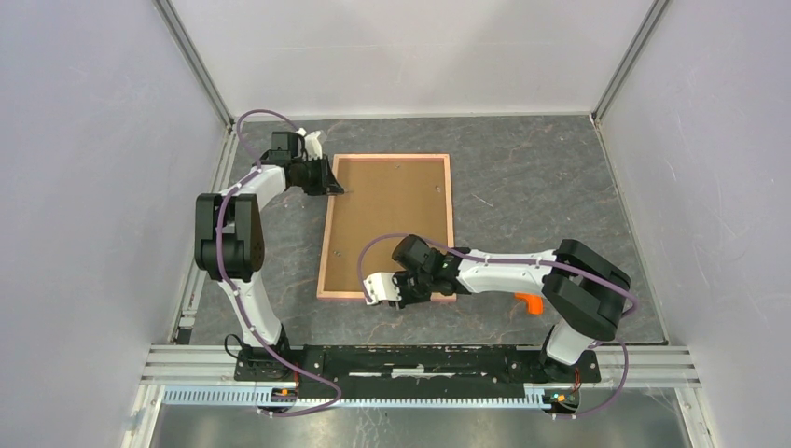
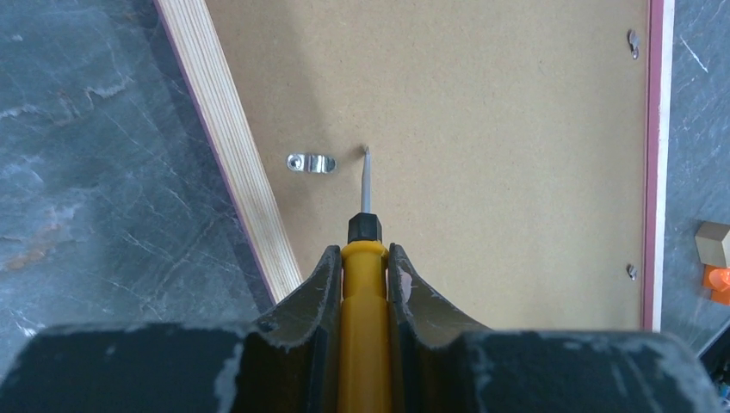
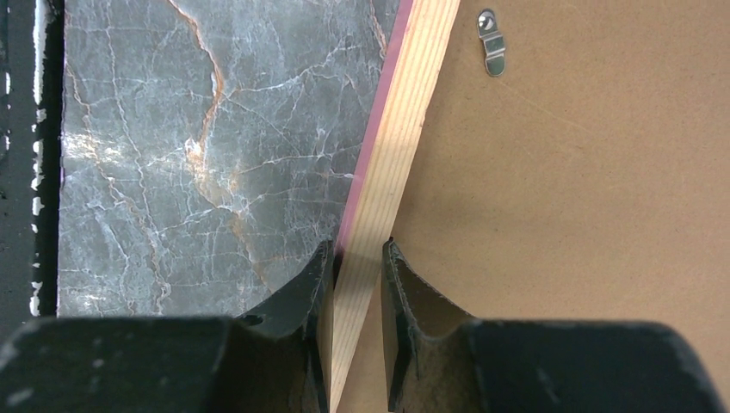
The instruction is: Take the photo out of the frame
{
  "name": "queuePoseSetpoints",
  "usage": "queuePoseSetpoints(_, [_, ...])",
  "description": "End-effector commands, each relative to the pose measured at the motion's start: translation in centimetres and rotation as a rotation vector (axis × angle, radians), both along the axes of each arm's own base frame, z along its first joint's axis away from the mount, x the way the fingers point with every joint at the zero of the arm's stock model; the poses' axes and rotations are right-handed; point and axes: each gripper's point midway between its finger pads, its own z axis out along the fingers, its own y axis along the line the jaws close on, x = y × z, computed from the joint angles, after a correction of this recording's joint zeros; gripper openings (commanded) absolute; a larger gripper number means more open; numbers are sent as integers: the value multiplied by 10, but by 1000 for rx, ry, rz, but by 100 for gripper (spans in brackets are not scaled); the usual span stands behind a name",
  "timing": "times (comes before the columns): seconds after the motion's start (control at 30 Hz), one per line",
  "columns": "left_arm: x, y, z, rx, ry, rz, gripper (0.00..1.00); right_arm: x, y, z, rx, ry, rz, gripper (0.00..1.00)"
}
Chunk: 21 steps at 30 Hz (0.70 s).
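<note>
holding a screwdriver point(image 2: 363, 284), tip perhaps touching the clamped frame point(image 1: 387, 219)

Odds and ends around my work
A grey marbled table point(image 1: 541, 177) lay under everything. A yellow-handled screwdriver point(image 2: 362, 275) pointed away from me, and a small wooden block point(image 2: 713, 243) sat just beside an orange piece point(image 2: 719, 284).

Top view, clock set on frame point(image 1: 387, 224), 12 toward back wall point(image 1: 410, 56).
- 12: strip of table point(image 1: 541, 187), passable.
- 3: broad table, widest lane.
- 5: right arm point(image 1: 522, 271) lies across the near corner, right gripper point(image 3: 357, 249) clamped on the rim. Small orange piece point(image 1: 529, 302) beside its elbow.
- 10–11: left gripper point(image 2: 362, 254) with yellow screwdriver point(image 2: 362, 292) over the far-left edge.
- 9: narrow gap to left arm point(image 1: 228, 233).
</note>
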Motion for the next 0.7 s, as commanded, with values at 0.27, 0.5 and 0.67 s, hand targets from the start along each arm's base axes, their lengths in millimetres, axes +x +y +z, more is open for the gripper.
queuePoseSetpoints(0.27, [-31, 22, 54, 68, -68, -45, 2, 23, -132, -24, -377, 3, -49, 26])
queuePoseSetpoints(0.5, [-40, 37, 74, 47, -101, -24, 2, 79, -108, 52, -85, 87, -278, 70])
queuePoseSetpoints(0.67, [-44, 39, 84, 51, -135, -17, 2, 155, -113, 93, 144, 42, -642, 75])
